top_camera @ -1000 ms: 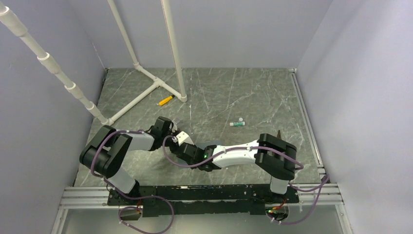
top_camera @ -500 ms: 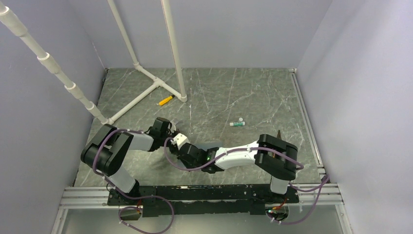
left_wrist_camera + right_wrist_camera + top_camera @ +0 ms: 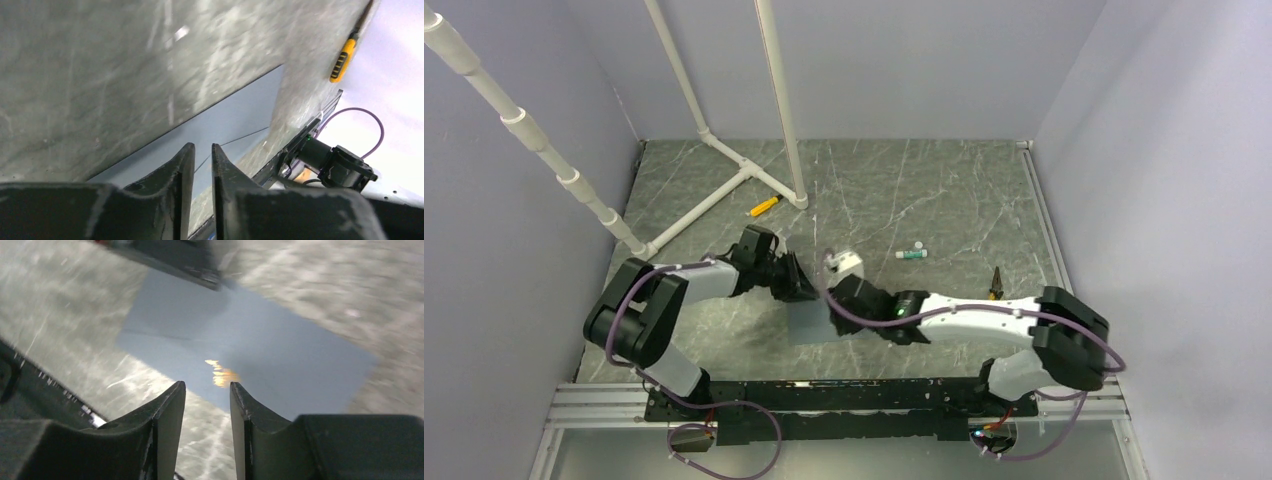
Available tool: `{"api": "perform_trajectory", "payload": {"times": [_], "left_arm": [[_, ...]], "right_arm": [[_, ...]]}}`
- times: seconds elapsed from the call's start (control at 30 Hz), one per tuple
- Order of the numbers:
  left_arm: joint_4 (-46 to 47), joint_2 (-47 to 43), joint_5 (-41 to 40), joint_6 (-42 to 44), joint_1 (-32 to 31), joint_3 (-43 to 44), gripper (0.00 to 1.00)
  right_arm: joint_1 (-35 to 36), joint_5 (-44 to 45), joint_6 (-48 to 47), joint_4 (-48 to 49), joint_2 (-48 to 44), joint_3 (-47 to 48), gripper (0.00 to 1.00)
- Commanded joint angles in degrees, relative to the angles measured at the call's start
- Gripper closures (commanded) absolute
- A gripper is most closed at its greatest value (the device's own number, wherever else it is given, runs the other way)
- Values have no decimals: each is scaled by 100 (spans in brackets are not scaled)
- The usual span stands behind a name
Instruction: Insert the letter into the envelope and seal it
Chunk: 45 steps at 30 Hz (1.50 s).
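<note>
- envelope lies flat on the table, toward 6 o'clock of its middle, near the arms' bases; slate-grey; in the right wrist view a small tan spot shows at its centre
- left gripper is over the envelope's 12 o'clock edge; fingers a narrow slit apart, nothing between them
- right gripper is over the envelope's middle; fingers apart wider, nothing between them; whether either gripper touches the paper I cannot tell
- green-and-white tube lies at 2 o'clock from the envelope, apart from it
- yellow tool lies at 11 o'clock, by the white pipe frame
- small dark tool lies at 3 o'clock, well apart
</note>
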Motion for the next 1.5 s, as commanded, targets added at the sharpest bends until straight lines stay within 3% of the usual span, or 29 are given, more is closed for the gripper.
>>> {"api": "perform_trajectory", "payload": {"times": [0.0, 0.17, 0.37, 0.4, 0.43, 0.47, 0.73, 1.1, 1.47], "left_arm": [[-677, -529, -298, 527, 45, 761, 70], [-1191, -898, -437, 1075, 41, 1335, 52], [-1328, -1348, -1097, 1457, 41, 1558, 26], [-1375, -1418, -1247, 1511, 41, 1595, 22], [-1419, -1496, -1417, 1559, 41, 1617, 9], [-1500, -1571, -1660, 1574, 41, 1653, 7], [-2086, -1878, -3010, 1399, 41, 1766, 7], [-1946, -2126, -2687, 1443, 49, 1474, 7], [-2042, -2078, -2860, 1486, 49, 1486, 7]], "right_arm": [[-701, 816, 788, -964, -736, -275, 56], [-1700, 1341, 1345, -1714, -1370, -250, 47], [-2946, 1553, 1486, -2047, -1566, -143, 27], [-3139, 1496, 1465, -2075, -1519, -81, 25], [-3307, 1464, 1473, -2101, -1442, -19, 24], [-3457, 1444, 1484, -2099, -1328, 56, 24], [-4031, 1344, 1585, -1627, -148, 750, 27], [-4184, 1490, 2047, -1718, 1507, 1779, 37], [-4184, 1248, 2067, -1723, 1733, 1668, 43]]}}
